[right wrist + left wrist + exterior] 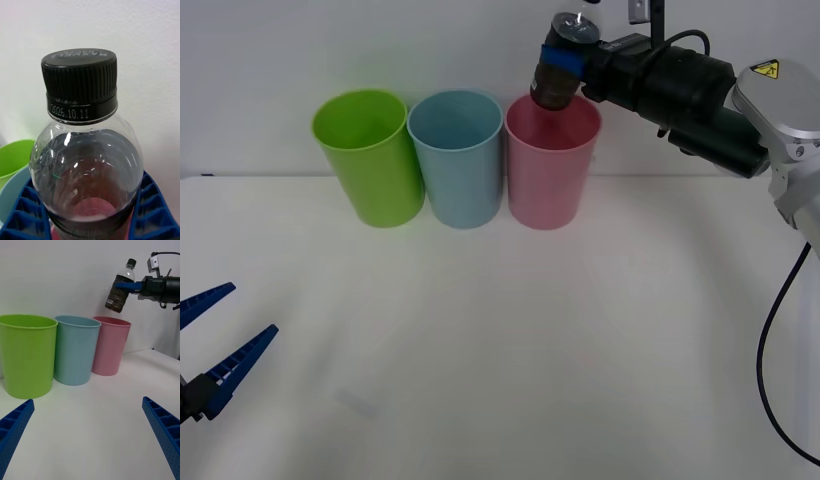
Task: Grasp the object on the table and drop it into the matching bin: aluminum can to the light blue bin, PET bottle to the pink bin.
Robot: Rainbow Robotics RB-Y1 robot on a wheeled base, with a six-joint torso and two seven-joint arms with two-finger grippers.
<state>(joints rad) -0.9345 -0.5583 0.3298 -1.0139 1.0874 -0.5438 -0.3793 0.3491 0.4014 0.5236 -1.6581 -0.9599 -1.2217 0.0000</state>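
At the upper right of the front view, the right gripper is clamped around the PET bottle, holding it tilted in the air directly above the pink bin. Only the release appears left. The left gripper waits lower left, jaws wide apart and empty.
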